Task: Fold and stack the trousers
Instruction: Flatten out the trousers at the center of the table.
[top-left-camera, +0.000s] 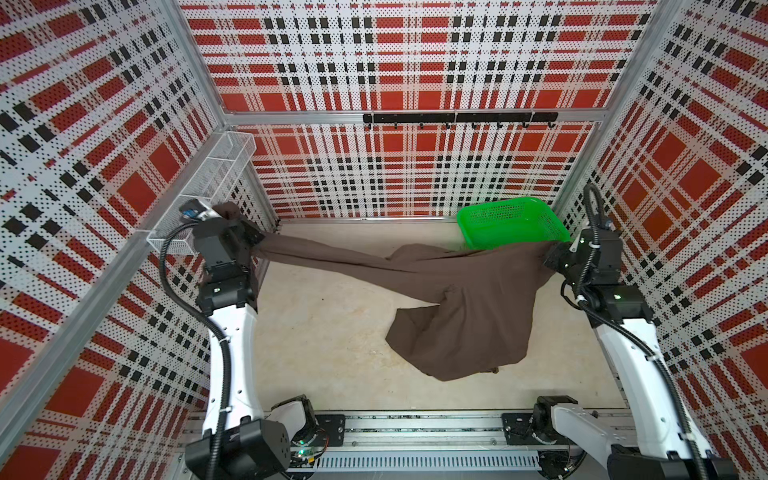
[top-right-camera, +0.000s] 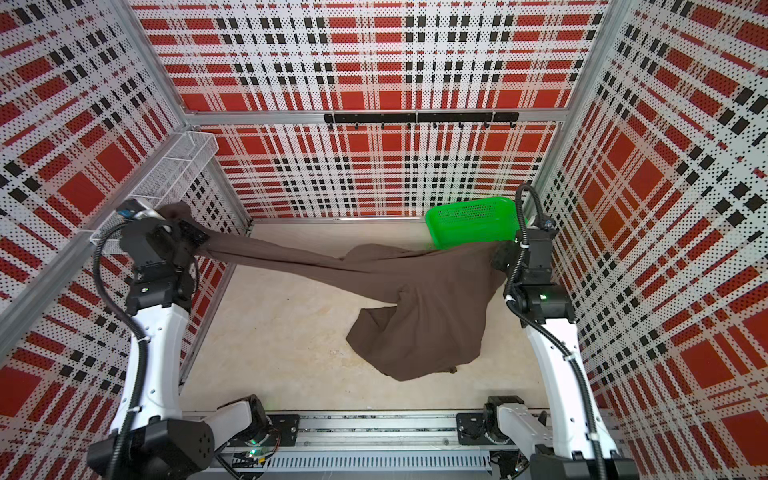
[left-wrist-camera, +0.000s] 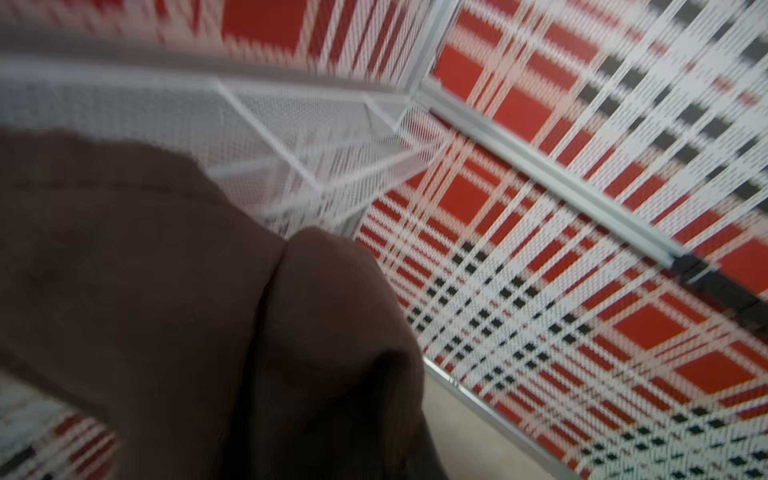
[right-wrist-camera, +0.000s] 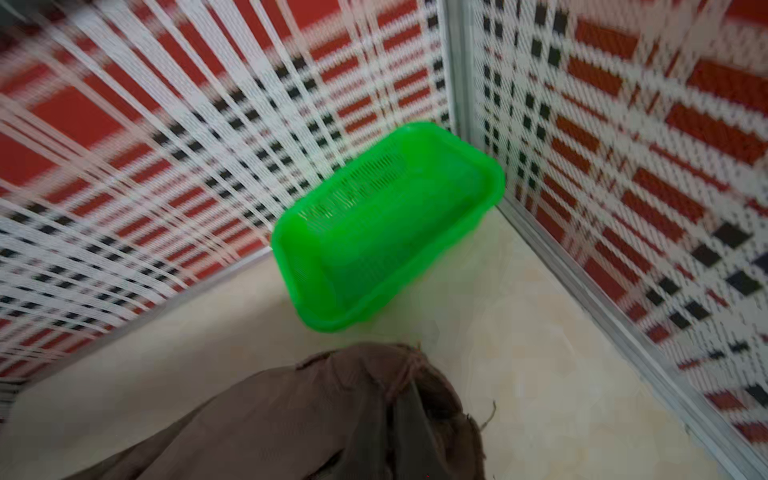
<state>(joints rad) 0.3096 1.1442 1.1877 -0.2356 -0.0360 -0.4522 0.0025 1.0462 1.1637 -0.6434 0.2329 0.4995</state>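
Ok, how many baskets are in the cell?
2. A green slotted plastic basket in the far right corner of the beige tabletop; a white wire-mesh basket mounted on the red plaid left wall. No others visible, though the brown cloth trousers hide some tabletop.

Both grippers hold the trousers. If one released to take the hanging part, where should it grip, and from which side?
Probably the trousers at their loose lower edge, approached from the robot's own side, low over the table. That edge lies on the table there, while the cloth higher up is twisted and pulled taut between the left gripper and right gripper.
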